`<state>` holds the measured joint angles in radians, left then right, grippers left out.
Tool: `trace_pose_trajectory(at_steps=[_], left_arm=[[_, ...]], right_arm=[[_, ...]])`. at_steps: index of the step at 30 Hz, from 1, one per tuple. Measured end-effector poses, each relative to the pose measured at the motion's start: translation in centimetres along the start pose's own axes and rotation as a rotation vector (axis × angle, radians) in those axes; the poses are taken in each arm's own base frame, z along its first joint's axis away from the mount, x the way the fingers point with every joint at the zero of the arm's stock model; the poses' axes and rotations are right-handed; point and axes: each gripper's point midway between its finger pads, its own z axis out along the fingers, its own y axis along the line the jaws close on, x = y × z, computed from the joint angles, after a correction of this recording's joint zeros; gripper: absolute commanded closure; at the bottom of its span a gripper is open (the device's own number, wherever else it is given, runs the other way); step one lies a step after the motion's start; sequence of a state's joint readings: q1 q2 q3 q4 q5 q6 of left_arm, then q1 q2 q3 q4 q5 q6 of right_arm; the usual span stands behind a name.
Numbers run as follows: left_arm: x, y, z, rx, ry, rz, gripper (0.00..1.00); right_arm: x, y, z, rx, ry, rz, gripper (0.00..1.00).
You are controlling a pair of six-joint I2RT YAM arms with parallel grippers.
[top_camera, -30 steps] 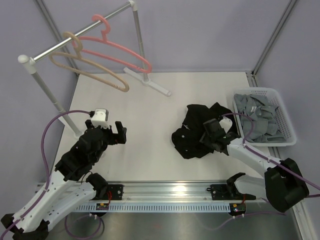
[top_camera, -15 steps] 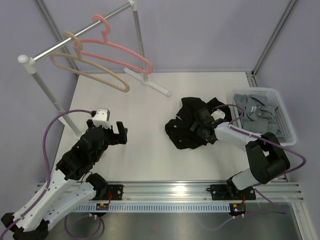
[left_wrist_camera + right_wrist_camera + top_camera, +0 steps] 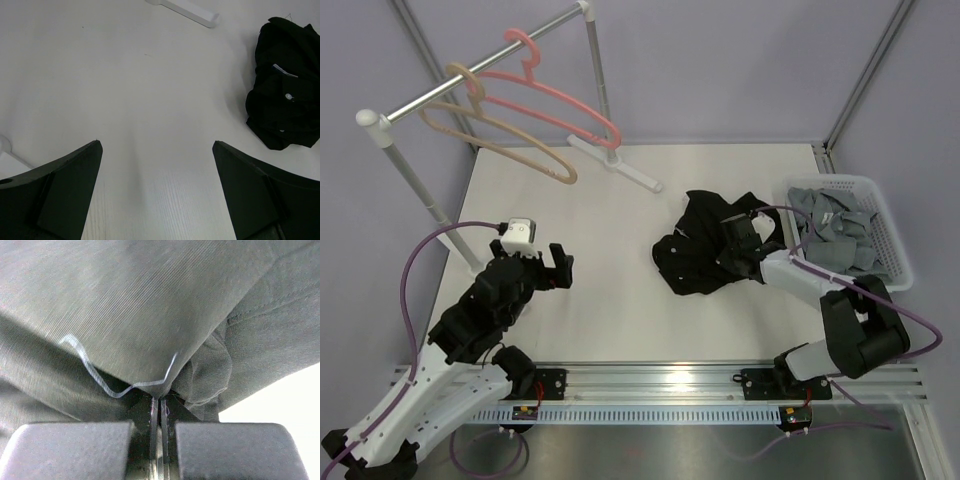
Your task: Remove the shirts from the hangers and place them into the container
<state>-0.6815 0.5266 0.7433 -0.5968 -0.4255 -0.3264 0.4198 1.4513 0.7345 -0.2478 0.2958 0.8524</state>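
Left arm crouched near the tabletop's left edge, left gripper (image 3: 156, 150) spread wide over bare surface, right arm elbowed inward from the right edge, right gripper (image 3: 160, 405) pinched tight on the black shirt (image 3: 695, 262).

We seem to be in a robotics lab test cell. A bare white table (image 3: 620, 220) is boxed in by plain lilac wall panels (image 3: 720, 60) and an aluminium post (image 3: 861, 75) at upper right. The left arm (image 3: 485, 300) and right arm (image 3: 800, 280), trailing purple cables, are bolted to a metal rail (image 3: 660, 380) along the bottom.
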Motion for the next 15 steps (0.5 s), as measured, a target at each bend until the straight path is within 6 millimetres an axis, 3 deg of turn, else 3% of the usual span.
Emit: trace_pose_trajectory(at_steps=[3, 10, 12, 15], left_arm=[[0.0, 0.0, 0.0, 0.000, -0.002, -0.001, 0.01], [0.0, 0.0, 0.0, -0.001, -0.002, -0.001, 0.01], [0.0, 0.0, 0.0, -0.001, -0.002, -0.001, 0.01], [0.0, 0.0, 0.0, -0.001, -0.002, -0.001, 0.01]], right_arm=[[-1.5, 0.8, -1.9, -0.071, -0.058, -0.038, 1.00], [-8.2, 3.3, -8.7, -0.197, -0.264, -0.048, 1.00], [-9.0, 3.3, -9.2, -0.188, -0.277, -0.037, 1.00], [-8.8, 1.2, -8.2, -0.116, -0.249, -0.014, 0.97]])
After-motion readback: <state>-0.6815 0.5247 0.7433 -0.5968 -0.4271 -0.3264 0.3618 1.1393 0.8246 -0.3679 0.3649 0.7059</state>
